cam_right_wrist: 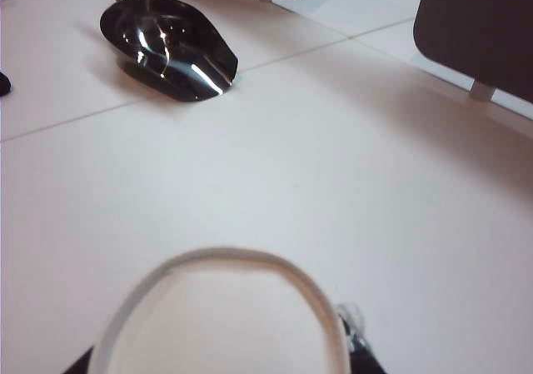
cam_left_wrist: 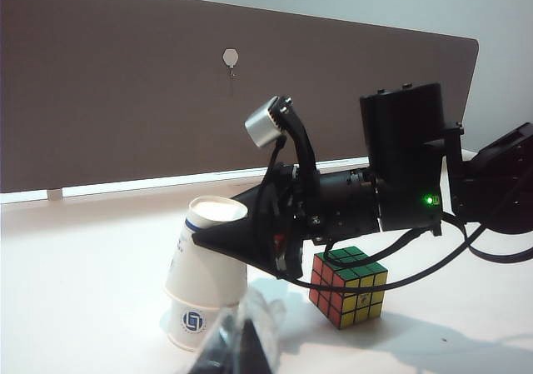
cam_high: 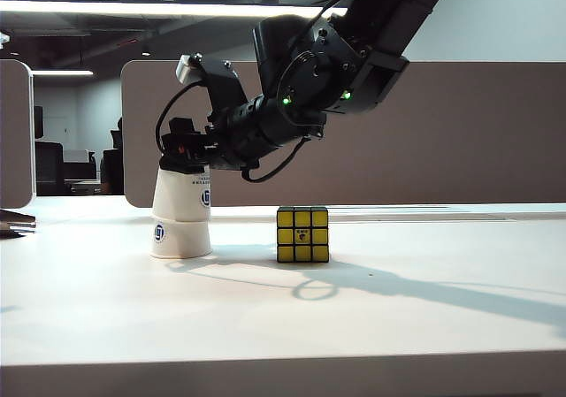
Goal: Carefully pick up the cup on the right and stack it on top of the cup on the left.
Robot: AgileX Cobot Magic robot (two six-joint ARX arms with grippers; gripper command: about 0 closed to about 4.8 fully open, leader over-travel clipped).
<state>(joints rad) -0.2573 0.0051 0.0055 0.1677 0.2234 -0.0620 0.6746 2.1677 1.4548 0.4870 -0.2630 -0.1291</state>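
Two white paper cups with blue logos stand upside down, one over the other, at the left of the table. The lower cup point(cam_high: 181, 240) point(cam_left_wrist: 190, 324) rests on the table. The upper cup point(cam_high: 183, 195) point(cam_left_wrist: 204, 261) sits over it, slightly tilted. My right gripper point(cam_high: 183, 154) point(cam_left_wrist: 212, 236) reaches in from the right and is shut on the upper cup near its upturned base. In the right wrist view that base point(cam_right_wrist: 221, 316) fills the space between the fingers of the right gripper point(cam_right_wrist: 218, 356). My left gripper point(cam_left_wrist: 246, 341) shows only as blurred fingertips close together, holding nothing, in front of the cups.
A Rubik's cube point(cam_high: 302, 234) point(cam_left_wrist: 348, 286) sits on the table just right of the cups, under the right arm. A shiny metal scoop point(cam_right_wrist: 171, 49) lies on the table beyond the cups. A brown partition point(cam_high: 442, 132) stands behind the table.
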